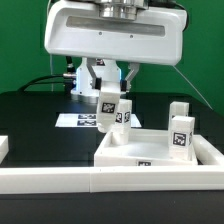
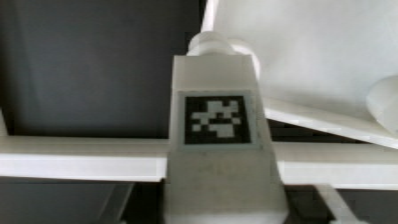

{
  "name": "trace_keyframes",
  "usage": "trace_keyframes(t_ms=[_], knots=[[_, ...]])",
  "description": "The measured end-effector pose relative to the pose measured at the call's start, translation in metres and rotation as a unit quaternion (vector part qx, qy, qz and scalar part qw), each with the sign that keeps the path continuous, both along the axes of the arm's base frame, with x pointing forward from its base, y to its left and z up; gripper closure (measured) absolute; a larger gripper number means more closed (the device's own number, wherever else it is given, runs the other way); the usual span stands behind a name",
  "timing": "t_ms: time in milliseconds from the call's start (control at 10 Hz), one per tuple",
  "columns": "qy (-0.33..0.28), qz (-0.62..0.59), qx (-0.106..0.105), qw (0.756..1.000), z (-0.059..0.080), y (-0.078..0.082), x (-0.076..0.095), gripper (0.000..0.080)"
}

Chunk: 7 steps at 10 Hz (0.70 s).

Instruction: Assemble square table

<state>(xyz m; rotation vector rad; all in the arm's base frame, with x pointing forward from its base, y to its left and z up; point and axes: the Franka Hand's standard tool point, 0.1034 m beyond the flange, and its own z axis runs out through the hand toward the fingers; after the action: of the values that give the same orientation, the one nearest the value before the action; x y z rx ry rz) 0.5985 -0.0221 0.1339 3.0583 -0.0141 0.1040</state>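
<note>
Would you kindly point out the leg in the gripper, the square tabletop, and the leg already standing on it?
held leg (image 1: 122, 113), exterior view, its tagged face.
square tabletop (image 1: 135, 152), exterior view, bare upper surface.
standing leg (image 1: 181, 130), exterior view, its tagged front.

Much of the tabletop slab is hidden or cropped.

In the exterior view the gripper (image 1: 107, 88) fingertips are visible on either side of the leg's top end, so contact can be read. In the wrist view the leg (image 2: 219, 120) fills the middle, its lower end cut off; the square slab (image 2: 311, 60) runs past the frame, and the rounded shape at the edge is too cropped to name.
</note>
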Motion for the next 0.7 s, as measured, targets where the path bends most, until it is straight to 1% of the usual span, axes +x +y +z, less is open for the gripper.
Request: trace_keyframes(t_ms=[100, 200, 400, 500, 600, 700], knots=[[0.000, 0.000, 0.000, 1.000, 0.000, 0.001, 0.000, 0.0509], [-0.001, 0.004, 0.002, 1.000, 0.003, 0.005, 0.004, 0.0509], [-0.008, -0.012, 0.024, 1.000, 0.002, 0.010, 0.010, 0.0509], [-0.012, -0.040, 0.041, 0.998, 0.002, 0.014, 0.011, 0.0509], [-0.011, -0.047, 0.045, 0.998, 0.002, 0.014, 0.010, 0.0509], [-0.014, -0.047, 0.043, 0.998, 0.002, 0.013, 0.011, 0.0509]])
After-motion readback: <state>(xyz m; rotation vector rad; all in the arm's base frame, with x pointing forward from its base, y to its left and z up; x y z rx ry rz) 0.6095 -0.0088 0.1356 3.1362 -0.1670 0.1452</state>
